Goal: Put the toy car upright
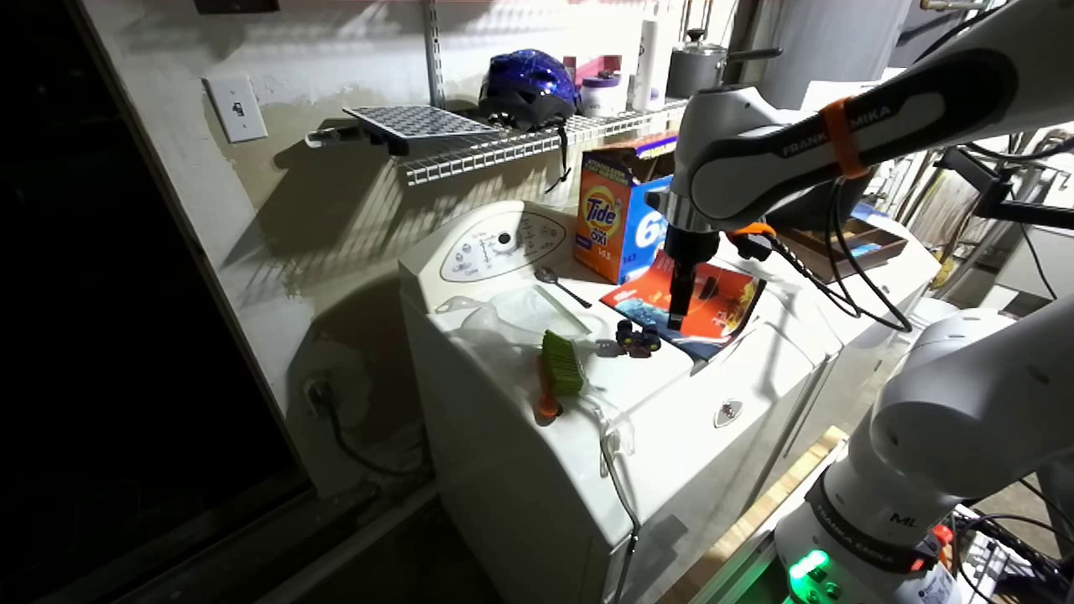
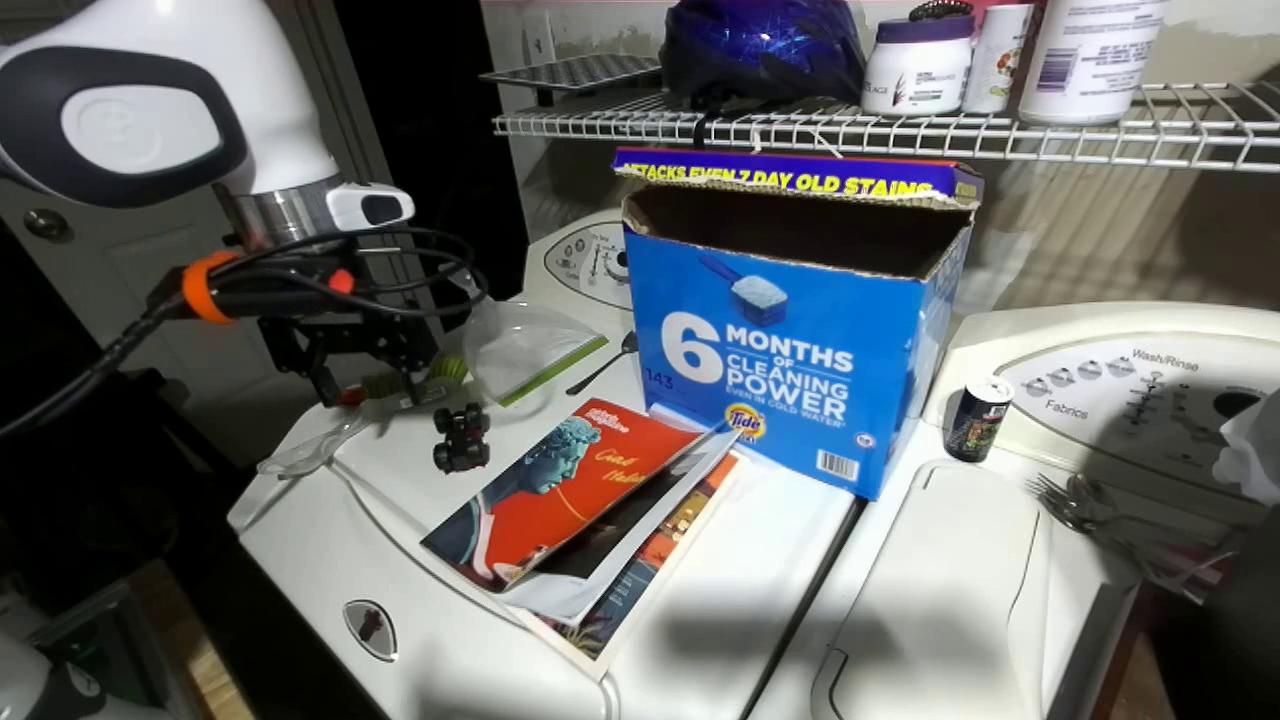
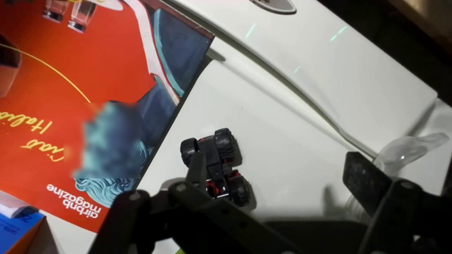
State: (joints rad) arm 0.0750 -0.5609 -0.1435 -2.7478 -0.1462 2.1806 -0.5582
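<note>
The toy car (image 3: 212, 153) is black and red with chunky black tyres. It lies upside down on the white appliance top (image 3: 275, 116), its dark underside facing up. It also shows in both exterior views, beside the magazine (image 1: 638, 339) (image 2: 462, 440). My gripper (image 3: 277, 165) is open and empty, fingers pointing down, and hangs above the top. In the wrist view its left finger overlaps the car and hides part of it; the right finger is well apart from the car. The gripper also shows in both exterior views (image 1: 676, 319) (image 2: 371, 396).
A red magazine (image 3: 88, 63) lies beside the car. An orange-and-blue detergent box (image 2: 780, 330) stands behind it. A green brush (image 1: 560, 369), a clear plastic bag (image 1: 495, 327) and a dark spoon (image 1: 564, 287) lie near. A wire shelf (image 2: 780, 135) runs above.
</note>
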